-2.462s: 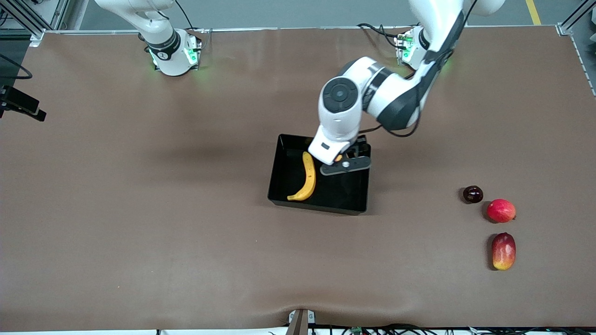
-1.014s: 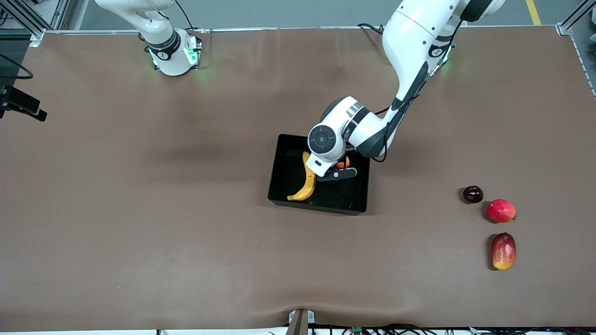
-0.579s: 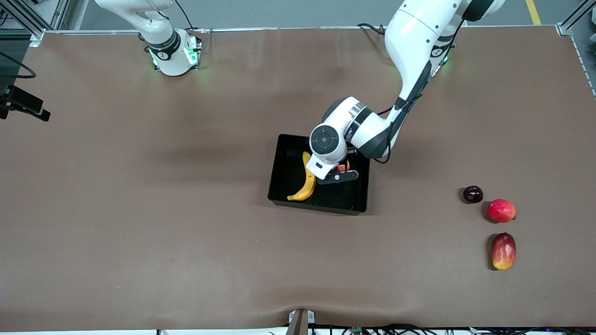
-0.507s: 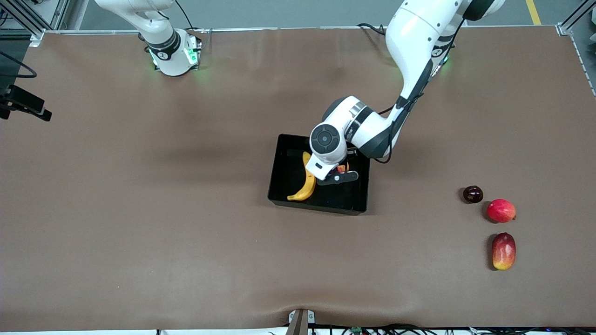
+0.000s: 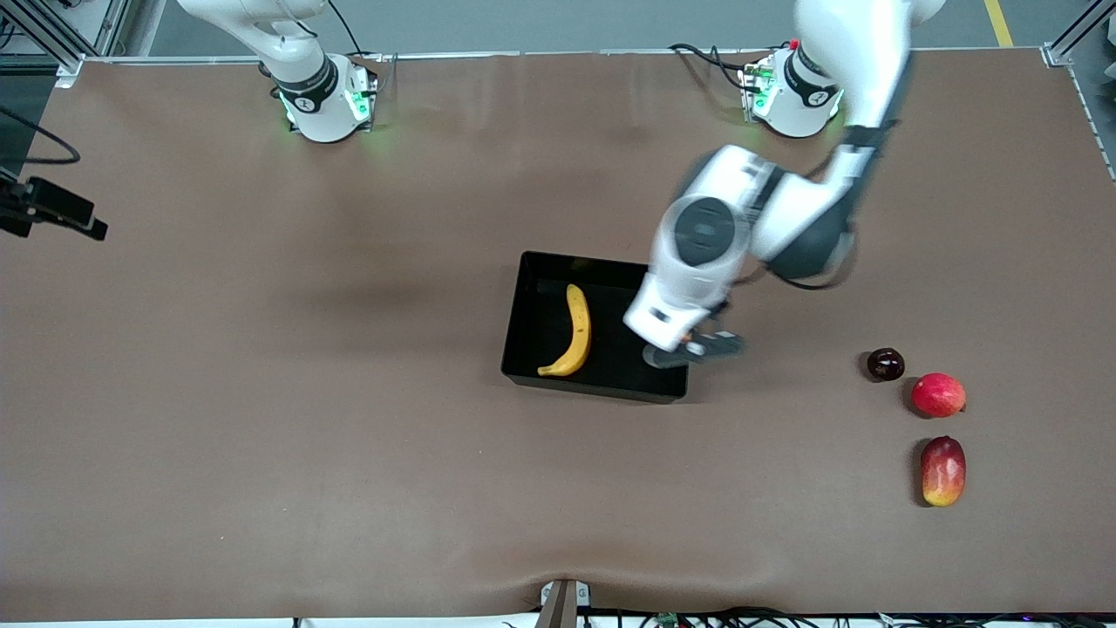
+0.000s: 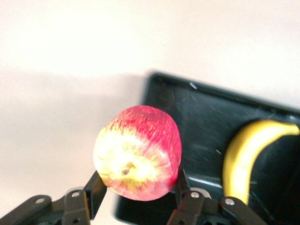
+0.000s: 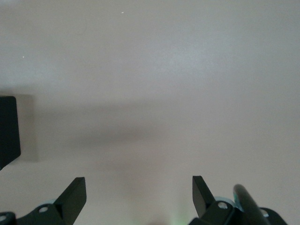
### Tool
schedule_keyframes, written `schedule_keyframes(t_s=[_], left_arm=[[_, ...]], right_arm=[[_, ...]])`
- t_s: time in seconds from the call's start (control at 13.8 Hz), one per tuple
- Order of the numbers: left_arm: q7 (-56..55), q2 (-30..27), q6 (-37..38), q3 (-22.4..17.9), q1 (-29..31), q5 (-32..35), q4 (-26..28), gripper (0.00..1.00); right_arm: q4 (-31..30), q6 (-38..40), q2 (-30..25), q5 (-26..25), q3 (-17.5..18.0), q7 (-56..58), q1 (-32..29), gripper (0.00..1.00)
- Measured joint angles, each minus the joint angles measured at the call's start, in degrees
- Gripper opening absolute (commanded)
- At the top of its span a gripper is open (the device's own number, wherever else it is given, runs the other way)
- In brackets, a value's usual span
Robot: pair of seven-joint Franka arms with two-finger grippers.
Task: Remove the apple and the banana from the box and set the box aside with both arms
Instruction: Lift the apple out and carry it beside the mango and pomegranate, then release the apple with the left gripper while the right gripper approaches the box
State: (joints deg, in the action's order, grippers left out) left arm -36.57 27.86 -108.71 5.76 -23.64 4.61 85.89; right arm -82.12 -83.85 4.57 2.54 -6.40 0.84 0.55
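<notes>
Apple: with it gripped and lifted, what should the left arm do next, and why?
Probably carry it clear of the box and lower it onto bare table: the left gripper holds the apple over the box's corner, and the banana remains inside.

Banana [image 5: 571,331] in box [image 5: 532,292]; apple [image 6: 138,152] (in left claw [image 6: 136,194]) over box corner.

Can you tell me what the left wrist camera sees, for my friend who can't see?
The left gripper holds a red and yellow apple in the air above the box's edge. A banana lies in the box.
</notes>
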Motion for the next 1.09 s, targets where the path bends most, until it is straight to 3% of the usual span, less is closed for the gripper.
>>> schedule_keyframes(t_s=[0.14, 0.43, 1.09], left_arm=[[9.0, -0.3, 0.0, -0.1, 6.4, 0.0, 0.0, 0.00], [23.2, 1.4, -0.7, -0.1, 17.1, 0.0, 0.2, 0.00], [25.7, 13.1, -14.1, -2.3, 25.0, 8.9, -0.8, 0.00]], right_arm=[[0.0, -4.2, 1.3, 0.0, -0.1, 0.0, 0.0, 1.00], [0.0, -5.4, 2.5, 0.1, 0.0, 0.0, 0.0, 1.00], [0.0, -5.5, 4.9, 0.2, 0.5, 0.0, 0.0, 1.00]])
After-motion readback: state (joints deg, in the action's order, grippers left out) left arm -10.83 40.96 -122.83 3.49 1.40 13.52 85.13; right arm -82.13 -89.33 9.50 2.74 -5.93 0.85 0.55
